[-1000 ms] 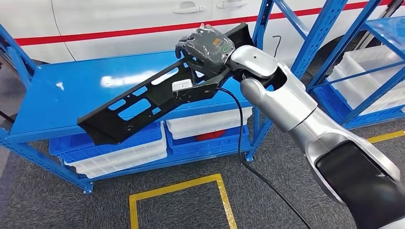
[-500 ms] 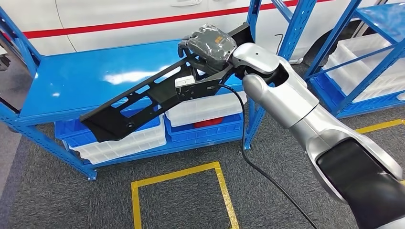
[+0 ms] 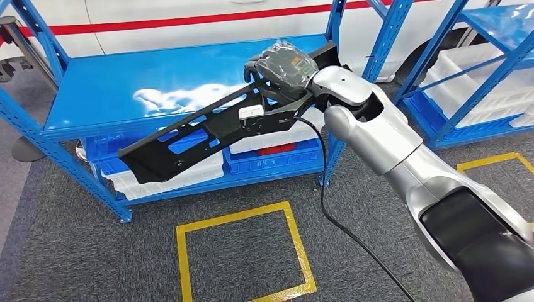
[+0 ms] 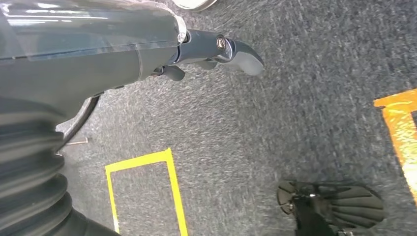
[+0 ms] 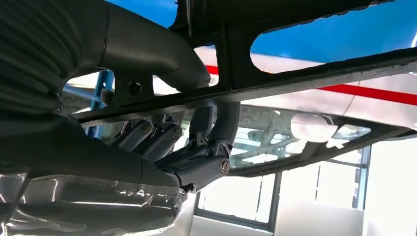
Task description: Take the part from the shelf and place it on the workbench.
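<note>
Above the blue shelf [image 3: 113, 94], the right hand [image 3: 280, 66] grips the black part [image 3: 208, 129] slantwise, apparently for carrying, while the left hand [image 4: 216, 51] hangs with fingers loose, holding nothing.

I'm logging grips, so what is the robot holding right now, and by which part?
The right robot hand grips the long black part near its upper end, fingers hooked through an opening. The left robot hand holds nothing.

The part [image 3: 189, 135] looks like matt black plastic. The shelf [image 3: 151, 94] is glossy blue painted metal. The right hand [image 3: 283, 63] wears shiny clear film. The floor [image 3: 75, 251] is rough grey carpet.
</note>
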Available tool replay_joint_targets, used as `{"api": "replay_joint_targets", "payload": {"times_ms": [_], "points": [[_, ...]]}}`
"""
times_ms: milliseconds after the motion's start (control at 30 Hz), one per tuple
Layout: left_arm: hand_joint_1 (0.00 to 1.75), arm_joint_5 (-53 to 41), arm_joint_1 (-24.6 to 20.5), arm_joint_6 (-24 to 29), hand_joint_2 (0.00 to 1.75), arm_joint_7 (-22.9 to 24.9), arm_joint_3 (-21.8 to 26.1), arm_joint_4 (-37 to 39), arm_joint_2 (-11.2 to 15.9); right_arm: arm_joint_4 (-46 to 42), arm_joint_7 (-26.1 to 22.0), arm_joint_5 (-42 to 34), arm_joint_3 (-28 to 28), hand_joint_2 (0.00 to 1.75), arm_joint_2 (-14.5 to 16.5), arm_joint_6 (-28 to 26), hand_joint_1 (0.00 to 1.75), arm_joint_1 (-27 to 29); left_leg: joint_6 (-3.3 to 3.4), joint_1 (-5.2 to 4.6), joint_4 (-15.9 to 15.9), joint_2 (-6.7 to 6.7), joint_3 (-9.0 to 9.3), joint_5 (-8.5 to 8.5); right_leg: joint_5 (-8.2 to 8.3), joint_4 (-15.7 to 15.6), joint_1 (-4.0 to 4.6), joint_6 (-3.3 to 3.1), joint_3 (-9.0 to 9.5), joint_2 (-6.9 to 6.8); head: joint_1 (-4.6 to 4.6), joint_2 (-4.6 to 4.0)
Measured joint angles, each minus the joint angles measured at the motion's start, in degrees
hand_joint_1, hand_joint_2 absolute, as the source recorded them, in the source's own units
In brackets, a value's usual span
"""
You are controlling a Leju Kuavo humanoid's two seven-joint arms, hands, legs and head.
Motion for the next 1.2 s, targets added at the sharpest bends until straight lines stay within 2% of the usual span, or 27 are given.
{"api": "replay_joint_targets", "payload": {"times_ms": [33, 67, 100, 233, 300, 400, 667, 800, 867, 900, 967, 1000, 1033, 1067, 1133, 1167, 1200], "points": [[0.0, 0.0, 0.0, 0.0, 1.75, -0.1, 0.0, 0.0, -0.1, -0.1, 0.1, 0.0, -0.1, 1.75, 0.0, -0.3, 1.75, 0.2, -0.17, -0.06, 0.0, 0.01, -0.28, 0.37, -0.13, -4.1, 0.26, -0.58, 2.89, -0.06, -0.01, 0.0], [0.0, -0.1, 0.0, 0.0, 1.75, -0.3, 0.0, 0.0, -0.2, -0.2, 0.1, -0.1, -0.1, 1.75, -0.1, -0.7, 1.75, 0.5, -0.43, -0.05, 0.0, 0.04, -0.42, 0.7, -0.56, -7.3, 0.53, -1.05, 4.93, -0.12, 0.0, 0.0], [0.0, -0.1, 0.0, 0.0, 1.75, -0.3, 0.0, 0.0, -0.3, -0.3, 0.1, -0.1, -0.2, 1.75, -0.2, -1.0, 1.75, 0.8, -0.75, 0.04, -0.1, 0.07, -0.46, 1.02, -1.05, -9.1, 0.77, -1.38, 6.01, -0.18, 0.0, 0.0], [0.0, -0.2, 0.0, 0.0, 1.75, -0.4, 0.0, 0.0, -0.3, -0.4, 0.0, -0.1, -0.3, 1.75, -0.7, -2.3, 1.75, 3.0, -0.88, -0.02, -0.6, 0.14, -0.46, 1.31, -0.42, -10.4, 0.86, -0.98, 6.11, -0.12, 0.0, 0.0], [0.0, -0.3, 0.1, 0.0, 1.75, -0.4, 0.0, 0.0, -0.3, -0.4, -0.2, -0.1, -0.3, 1.75, -1.0, -3.3, 1.75, 4.6, -1.35, 0.1, -1.0, 0.12, -0.52, 2.02, -0.05, -10.4, 1.0, -1.38, 5.85, -0.13, 0.0, 0.0], [0.0, -0.3, 0.1, 0.0, 1.75, -0.5, 0.0, 0.0, -0.3, -0.1, -0.4, -0.3, -0.5, 1.75, -1.3, -4.7, 1.75, 7.0, -1.56, 0.11, -1.3, 0.14, -0.78, 2.8, 0.49, -10.3, 1.01, -1.67, 5.33, -0.03, 0.0, 0.0], [0.0, -0.3, 0.2, 0.2, 1.75, -0.9, 0.0, 0.0, -0.2, 2.9, -0.8, -0.1, -1.0, 1.75, -1.6, -9.9, 1.75, 11.8, -1.79, 0.1, -1.6, 0.13, -1.09, 3.31, 0.75, -10.2, 1.01, -1.82, 4.88, -0.03, 0.0, 0.0], [0.0, -0.3, 0.3, 0.1, 1.75, -1.1, 0.0, 0.0, -0.1, 3.8, -0.5, 0.5, -1.1, 1.75, -1.6, -11.1, 1.75, 13.4, -0.82, 0.11, -2.2, 0.21, -0.9, 3.42, 0.88, -10.5, 0.72, -1.3, 4.93, -0.04, 0.0, 0.0], [0.0, -0.3, 0.3, 0.1, 1.75, -1.3, 0.0, 0.0, -0.2, 3.9, -0.2, 0.9, -1.4, 1.75, -1.6, -11.6, 1.75, 13.9, -0.59, 0.5, -3.8, 0.56, -0.04, 4.15, -0.44, -8.9, 0.68, -0.8, 4.36, 0.15, 0.0, 0.0], [0.0, -0.3, 0.3, 0.1, 1.75, -1.4, 0.0, 0.0, -0.2, 4.0, 0.0, 1.0, -1.5, 1.75, -1.6, -11.8, 1.75, 14.2, -0.57, 0.73, -4.4, 0.81, 0.24, 4.46, -2.0, -6.6, 0.52, -0.46, 3.3, 0.22, 0.0, 0.0], [0.0, -0.2, 0.3, 0.0, 1.75, -1.5, 0.0, 0.0, -0.2, 4.0, 0.4, 1.2, -1.8, 1.75, -1.6, -12.1, 1.75, 14.8, -0.54, 0.74, -4.6, 1.19, 0.19, 4.6, -5.72, 0.4, -0.13, 0.34, -0.09, 0.29, 0.0, 0.0], [0.0, -0.1, 0.3, 0.0, 1.75, -1.5, 0.0, 0.0, -0.2, 4.1, 0.6, 1.3, -1.9, 1.75, -1.7, -12.1, 1.75, 15.3, -0.62, 0.81, -4.5, 1.37, 0.05, 4.6, -6.75, 3.2, -0.55, 0.76, -1.48, 0.27, 0.0, 0.0], [0.0, 0.0, 0.4, 0.1, 1.75, -1.5, 0.0, 0.0, -0.2, 4.1, 0.7, 1.4, -2.0, 1.75, -1.7, -12.2, 1.75, 15.7, -0.81, 0.95, -4.3, 1.57, -0.14, 4.57, -6.73, 4.3, -1.01, 1.19, -2.01, 0.24, 0.0, 0.0], [0.0, 0.1, 0.4, 0.1, 1.75, -1.5, 0.0, 0.0, -0.2, 4.1, 0.8, 1.6, -2.1, 1.75, -1.7, -12.2, 1.75, 16.0, -1.12, 1.2, -3.9, 1.8, -0.41, 4.49, -5.72, 3.2, -1.45, 1.65, -1.5, 0.14, 0.0, 0.0], [0.0, 0.3, 0.6, 0.0, 1.75, -1.6, 0.0, 0.0, -0.2, 4.1, 1.0, 2.1, -2.4, 1.75, -1.7, -12.1, 1.75, 16.1, -2.12, 1.79, -2.5, 2.4, -1.23, 4.05, -2.4, -3.3, -2.16, 2.53, 1.91, -0.99, 0.0, 0.0], [0.0, 0.3, 0.6, 0.0, 1.75, -1.6, 0.0, -0.1, -0.1, 4.1, 1.1, 2.3, -2.6, 1.75, -1.6, -12.1, 1.75, 15.9, -2.76, 1.9, -1.6, 2.71, -1.67, 3.72, -1.19, -6.1, -2.25, 2.53, 3.17, -1.68, 0.01, 0.0], [0.0, 0.3, 0.7, 0.0, 1.75, -1.6, 0.0, -0.1, -0.1, 4.1, 1.2, 2.5, -2.8, 1.75, -1.5, -12.0, 1.75, 15.7, -3.39, 1.93, -0.9, 2.96, -1.99, 3.49, -0.57, -7.6, -2.15, 2.14, 3.78, -2.18, -0.01, 0.0]]}}
